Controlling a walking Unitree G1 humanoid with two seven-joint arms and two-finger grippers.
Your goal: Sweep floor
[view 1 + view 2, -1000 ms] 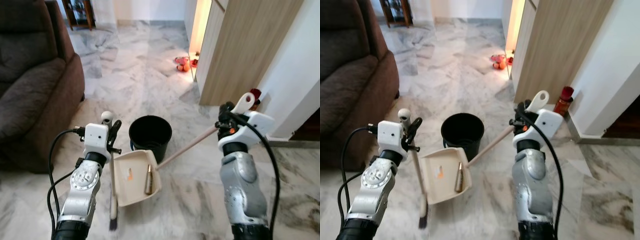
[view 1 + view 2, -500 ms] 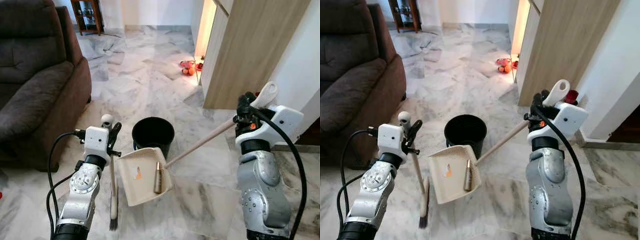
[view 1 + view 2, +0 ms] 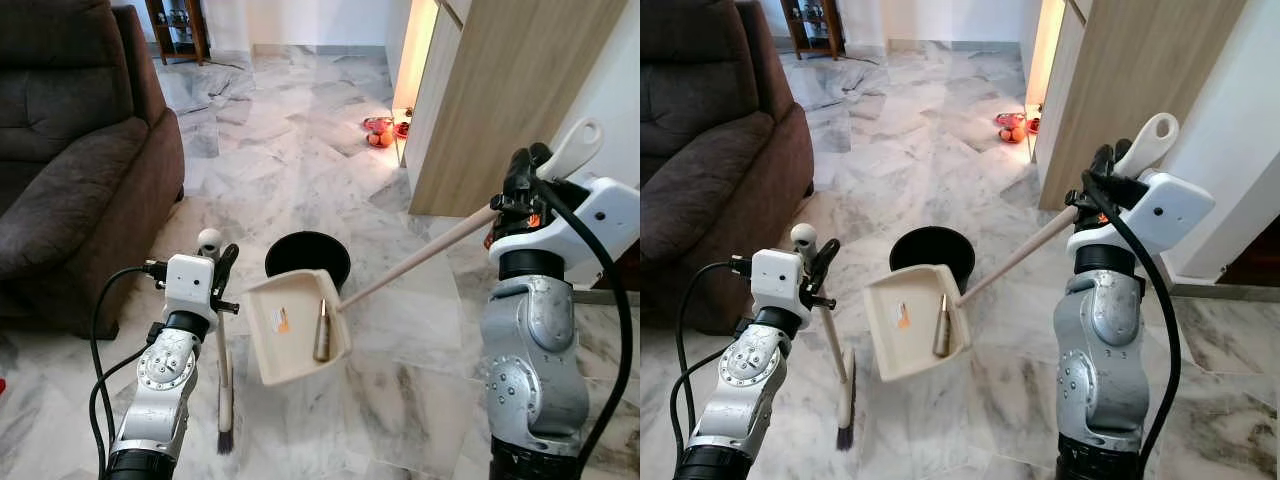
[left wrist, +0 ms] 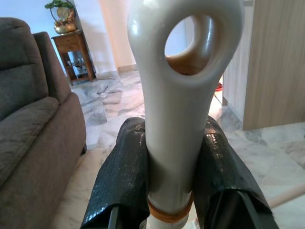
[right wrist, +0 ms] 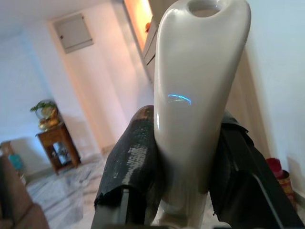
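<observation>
Cream dustpan (image 3: 296,327) with orange sticker, black bucket (image 3: 308,258), brown sofa (image 3: 70,160), grey-veined white marble floor (image 3: 270,130), light wood-grain cabinet (image 3: 500,90), silver arms

Home living room. Dark brown sofa (image 3: 70,150) sitting on polished grey-white marble floor (image 3: 280,130). Wooden side table (image 4: 76,52) standing by far wall, carrying plant in brass pot (image 4: 62,16). Tall wood-panel cabinet (image 3: 500,90) standing against white wall, small red items (image 3: 382,130) lying near its base.
</observation>
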